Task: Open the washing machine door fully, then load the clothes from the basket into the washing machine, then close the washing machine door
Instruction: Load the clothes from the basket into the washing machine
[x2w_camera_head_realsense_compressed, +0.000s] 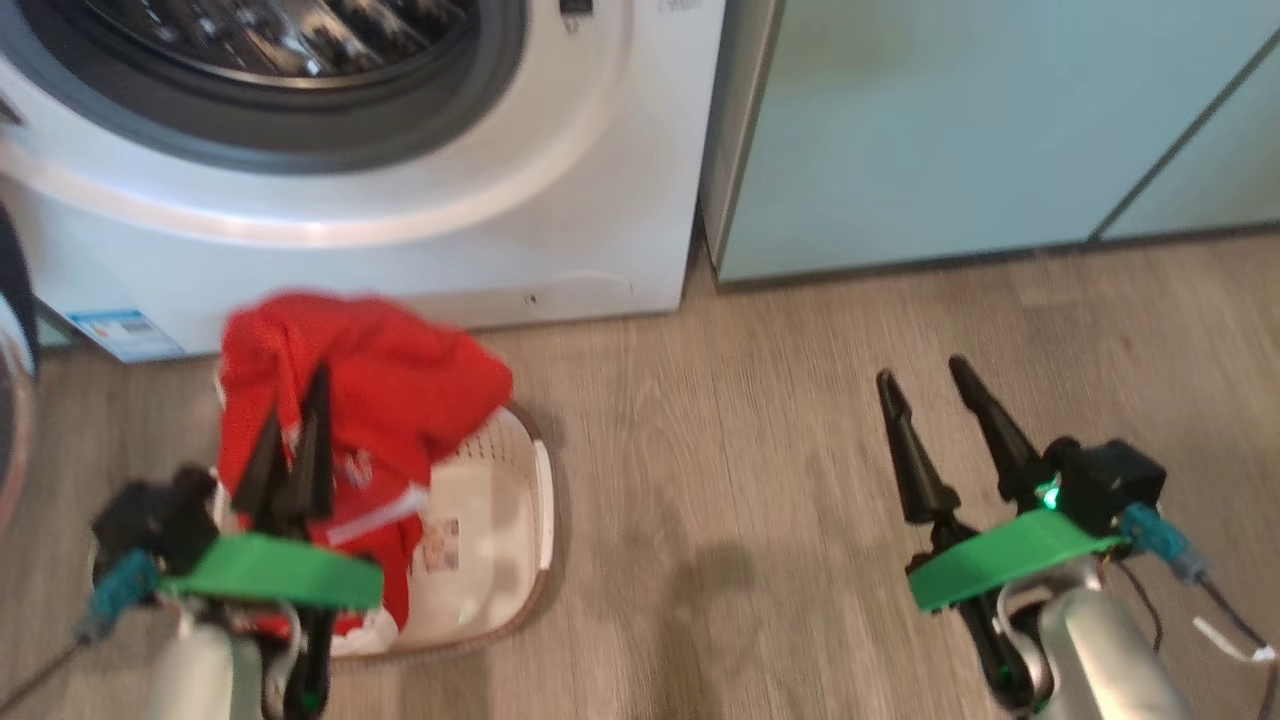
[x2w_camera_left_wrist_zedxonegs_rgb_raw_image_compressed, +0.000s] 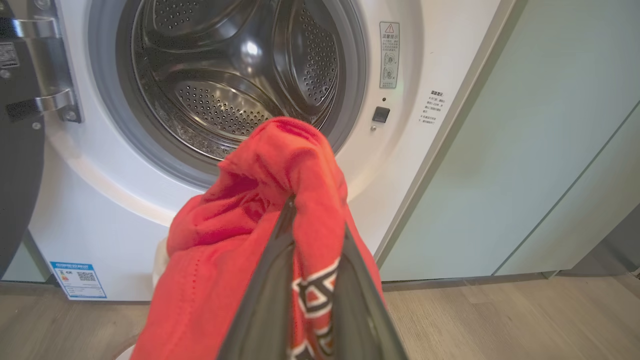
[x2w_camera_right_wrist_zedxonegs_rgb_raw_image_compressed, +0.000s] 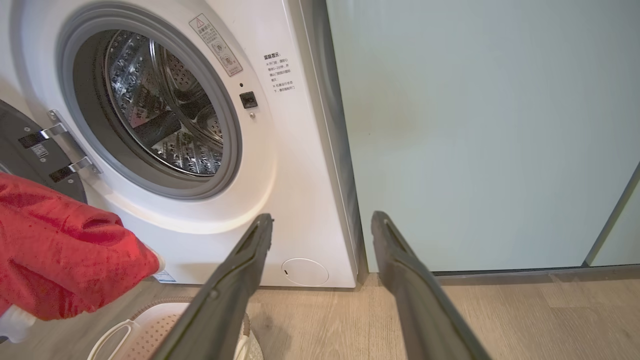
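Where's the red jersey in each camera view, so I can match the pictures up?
Head view: the clothes are at lower left, over the basket, pinched by the left gripper.
Left wrist view: the clothes are at bottom centre, in front of the washing machine.
Right wrist view: the clothes are at the left edge.
Shared landmark: the washing machine's round open porthole.

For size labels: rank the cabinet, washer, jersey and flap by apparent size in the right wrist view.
1. cabinet and washer, too alike to rank.
2. jersey, cropped and nearer the camera.
3. flap.
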